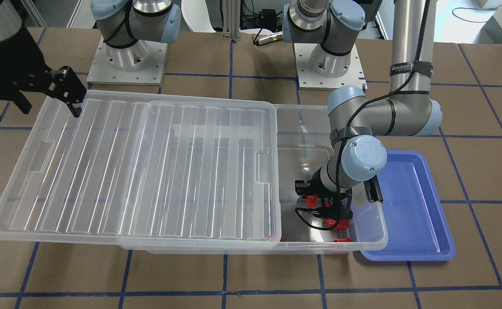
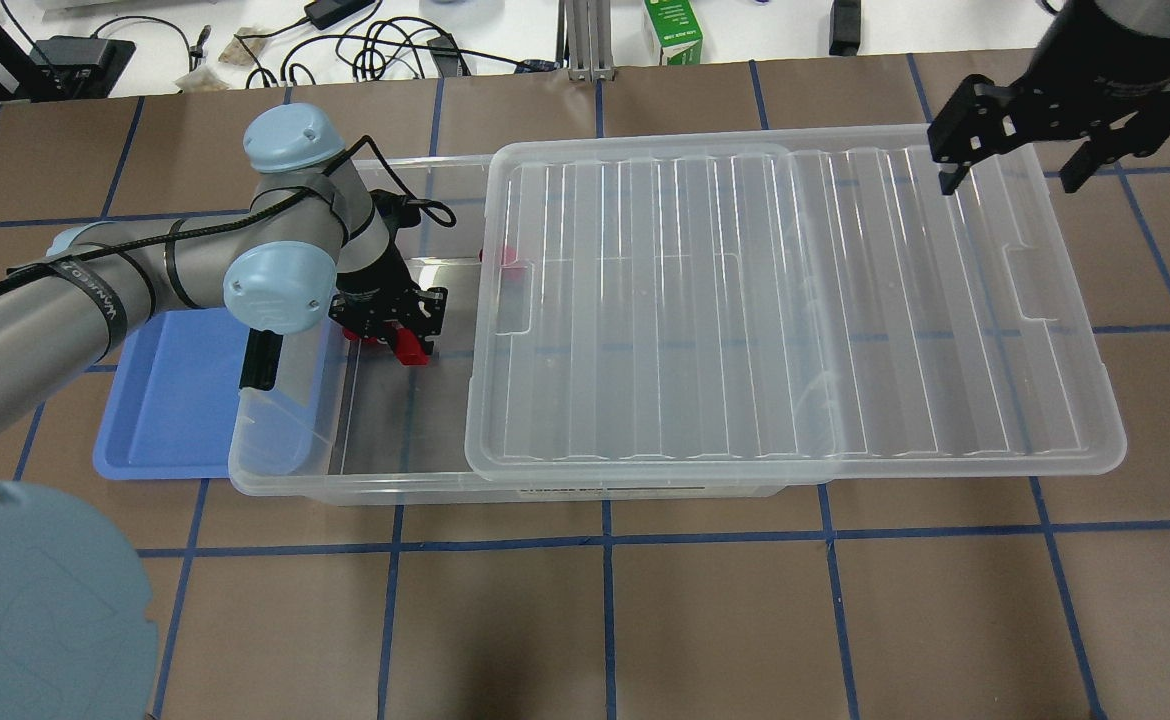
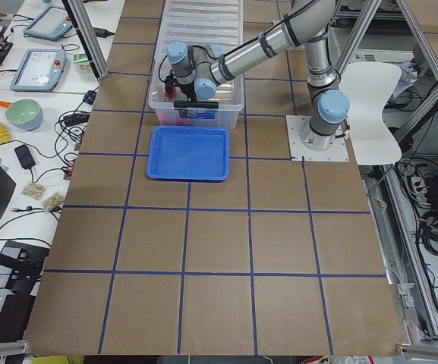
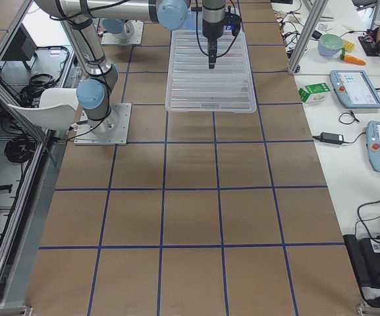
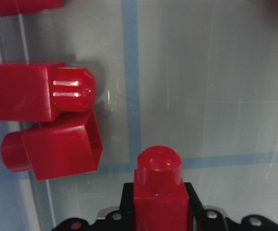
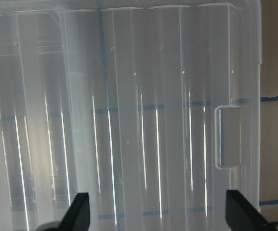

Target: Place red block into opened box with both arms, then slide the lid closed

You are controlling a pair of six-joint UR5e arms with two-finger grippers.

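Placement looked nearly made but not finished, and closing was not yet begun. Nearest in the left wrist view, the red block (image 5: 159, 192) sat clenched in the left end effector (image 2: 392, 322), its stub pointing ahead, over the clear floor of the box (image 2: 375, 490). By my judgement it was just above that floor rather than resting on it. So the block was already inside the open end of the box, toward the left end of the table (image 2: 645, 620), but not let go. Just beyond it on the box floor lay two loose red blocks (image 5: 18, 98), touching each other, with others cut off at the picture's edges. Farther along, the lid (image 2: 795, 300) covered most of the box and overhung it toward the table's right end, leaving only the left part open. Farthest off, the right end effector (image 2: 1010, 178) hung over the lid's far right corner with its jaws spread, grasping nothing; whether a fingertip touched the rim I could not tell. What remained, as I judged: release the block, withdraw the left end effector, then slide the lid across
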